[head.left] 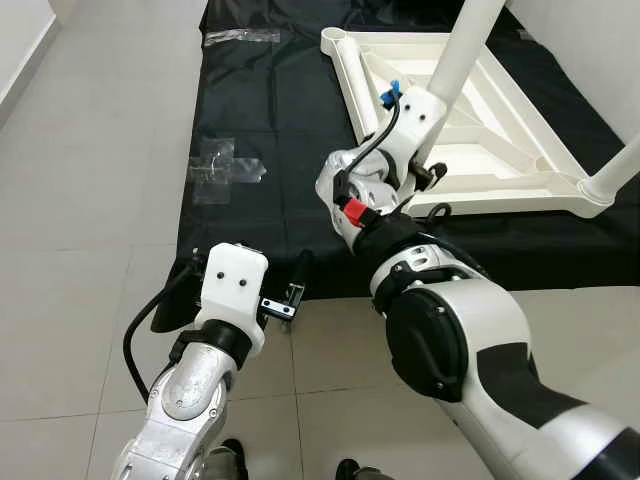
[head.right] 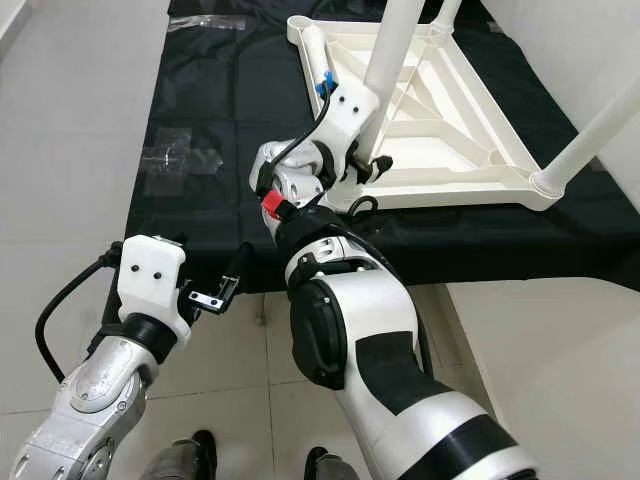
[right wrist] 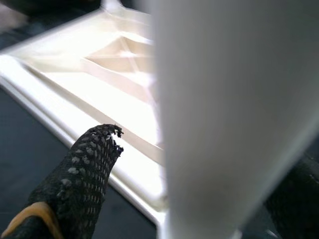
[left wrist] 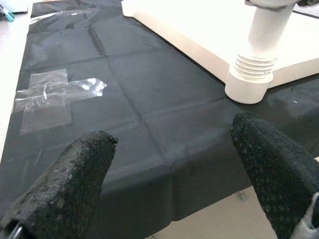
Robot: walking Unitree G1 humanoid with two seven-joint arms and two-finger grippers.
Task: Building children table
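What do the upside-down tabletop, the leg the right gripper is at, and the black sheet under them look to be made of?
Tabletop: likely moulded plastic, cream, slightly glossy, with cast ribs on its underside. Leg: apparently the same plastic, a smooth white tube; screw threads show at its base in the left wrist view. Black sheet: probably thin non-woven fabric, matte, with fold creases. The right gripper is at the leg.

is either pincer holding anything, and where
The right pincer is open around a white table leg near its lower end, by the upturned tabletop. The left pincer is open, holding nothing.
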